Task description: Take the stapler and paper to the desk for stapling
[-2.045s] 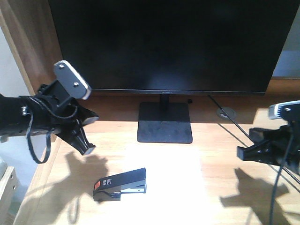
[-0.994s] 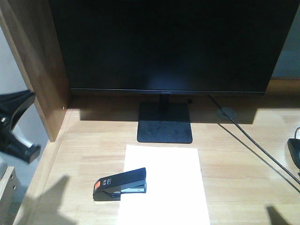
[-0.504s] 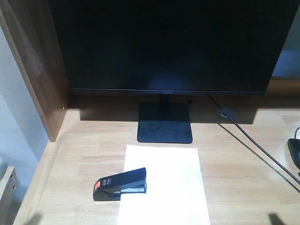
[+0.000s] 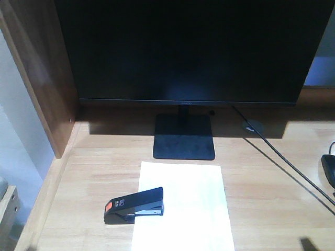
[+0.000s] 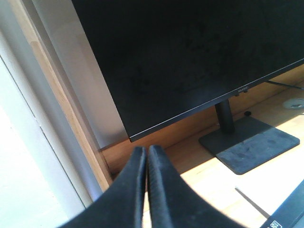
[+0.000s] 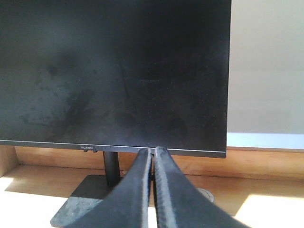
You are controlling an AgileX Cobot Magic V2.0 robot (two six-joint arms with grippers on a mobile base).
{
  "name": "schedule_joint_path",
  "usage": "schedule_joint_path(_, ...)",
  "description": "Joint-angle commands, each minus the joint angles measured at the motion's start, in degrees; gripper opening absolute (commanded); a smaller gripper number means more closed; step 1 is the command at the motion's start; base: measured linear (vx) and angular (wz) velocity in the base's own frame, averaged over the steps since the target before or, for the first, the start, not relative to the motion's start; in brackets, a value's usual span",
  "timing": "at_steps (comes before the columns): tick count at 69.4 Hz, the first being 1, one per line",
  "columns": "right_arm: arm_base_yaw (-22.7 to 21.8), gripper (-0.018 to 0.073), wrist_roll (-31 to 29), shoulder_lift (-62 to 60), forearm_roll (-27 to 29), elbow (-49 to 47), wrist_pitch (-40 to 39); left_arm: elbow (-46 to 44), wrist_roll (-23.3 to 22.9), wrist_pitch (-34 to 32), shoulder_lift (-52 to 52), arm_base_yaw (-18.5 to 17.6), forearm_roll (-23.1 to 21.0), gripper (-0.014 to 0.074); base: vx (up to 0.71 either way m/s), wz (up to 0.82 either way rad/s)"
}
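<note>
Monitor stands at 12 o'clock on the desk, its stand base just beyond the paper. Paper lies flat at centre, running toward 6 o'clock. Stapler sits at approx. 8 o'clock, one end over the paper's left edge, other end on bare desk. Side panel rises at 10 o'clock. Cable runs from behind the monitor toward 4 o'clock.

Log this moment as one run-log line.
stapler: on paper's left edge | paper: flat on desk | left gripper: shut, empty | right gripper: shut, empty
</note>
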Motion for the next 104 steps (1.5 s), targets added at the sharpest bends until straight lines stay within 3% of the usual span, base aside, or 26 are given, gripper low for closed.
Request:
schedule_joint_path(1,0.0,-0.0008,-0.1,0.5,-0.1,-1.6,-1.1,-1.5,-0.7,-3.6,0.5,-0.2,-0.1,-0.0006,0.0,0.0)
schedule_joint_path(40,0.0,-0.0008,-0.1,0.5,-0.1,-1.6,-1.1,-1.5,-0.7,-3.9,0.5,-0.2,-0.5,-0.0006,0.0,0.0)
schedule_joint_path(48,0.0,-0.0008,-0.1,0.5,-0.1,-1.6,-1.0,-1.5,0.5,-6.2,0.5,-0.2,-5.2,-0.0006,0.0,0.0)
schedule_joint_path(60,0.0,-0.0008,-0.1,0.5,-0.1,-1.6,-1.0,-1.5,9.9,-6.1,0.5,-0.2,-17.0,-0.0006,0.0,0.0)
schedule_joint_path(69,0.0,-0.0008,-0.1,0.5,-0.1,-1.6,-1.0,-1.5,11.3,-6.0,0.5,0.1,-19.2,-0.0006,0.0,0.0)
schedule_joint_path(88,0.0,-0.0008,-0.1,0.5,-0.1,-1.6,-1.0,-1.4,11.3,-5.9,-0.8,6.5,-21.1,-0.0006,0.0,0.0)
schedule_joint_path(104,0.0,-0.0008,-0.1,0.5,-0.1,-1.6,-1.0,-1.4,11.3,3.6,-7.7,12.0,-22.3,-0.0006,0.0,0.0)
